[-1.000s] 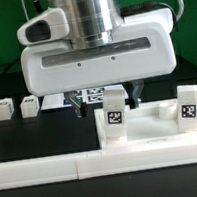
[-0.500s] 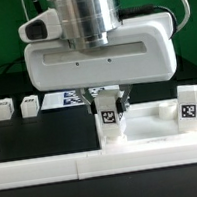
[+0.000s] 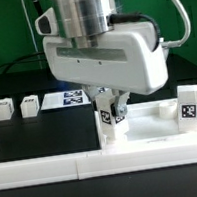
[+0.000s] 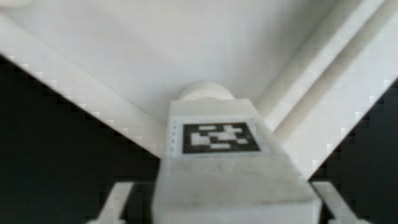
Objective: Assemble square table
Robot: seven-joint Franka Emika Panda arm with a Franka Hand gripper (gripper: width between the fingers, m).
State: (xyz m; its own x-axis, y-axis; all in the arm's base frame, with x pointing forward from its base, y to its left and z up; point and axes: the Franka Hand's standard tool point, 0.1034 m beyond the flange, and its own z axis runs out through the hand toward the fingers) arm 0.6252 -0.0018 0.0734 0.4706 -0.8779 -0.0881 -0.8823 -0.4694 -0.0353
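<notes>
As the hand turns about its upright axis, gripper clasping leg, atop white panel

Desk centre blocked: the broad white two-finger gripper hangs low over the middle of the desk, clasping a tilted small white tagged plastic block leg at the edge of the large flat white plastic square panel, so nothing can pass from above there. Bare black desk top lies open toward the edge at the exterior view's left, bounded by a long low white rail along the near edge and, toward the far edge, by two loose white block legs beside the marker board. A second upright tagged leg stands on the panel near the edge at the exterior view's right, with bare panel between it and the clasped one.
</notes>
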